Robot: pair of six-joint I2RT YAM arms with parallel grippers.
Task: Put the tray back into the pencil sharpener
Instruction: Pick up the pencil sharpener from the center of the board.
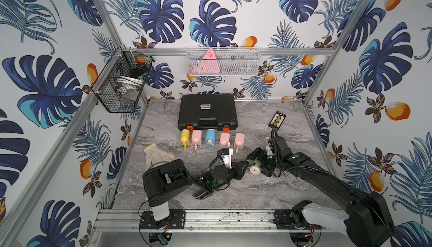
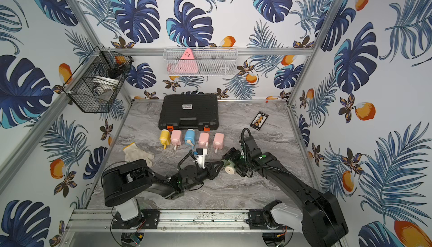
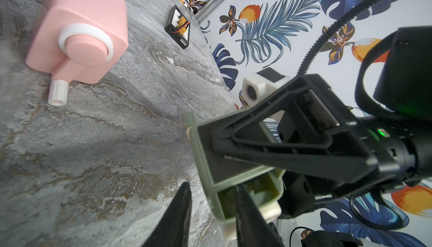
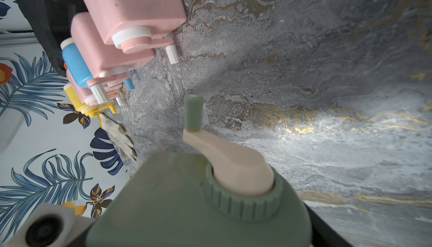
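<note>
The green pencil sharpener (image 1: 254, 164) (image 2: 229, 164) hangs just above the marble table (image 1: 257, 194), with my right gripper (image 1: 259, 162) shut on its body. In the right wrist view its body (image 4: 175, 206) fills the foreground, cream crank (image 4: 224, 154) pointing away. The translucent green tray (image 3: 268, 187) sits in the slot at the sharpener's (image 3: 201, 145) lower end, its open side toward the left wrist camera. My left gripper (image 3: 211, 185) (image 1: 243, 165) straddles the tray's near wall: one finger lies inside the tray, the other stands outside with a gap to the wall.
Behind the arms lies a row of sharpeners: yellow (image 1: 184, 137), blue (image 1: 210, 137) and three pink (image 1: 196, 137). A black case (image 1: 208, 112) stands further back. A white glove (image 1: 156, 155) lies at the left, a small black packet (image 1: 277, 119) at the right. Wire baskets (image 1: 223, 62) hang on the walls.
</note>
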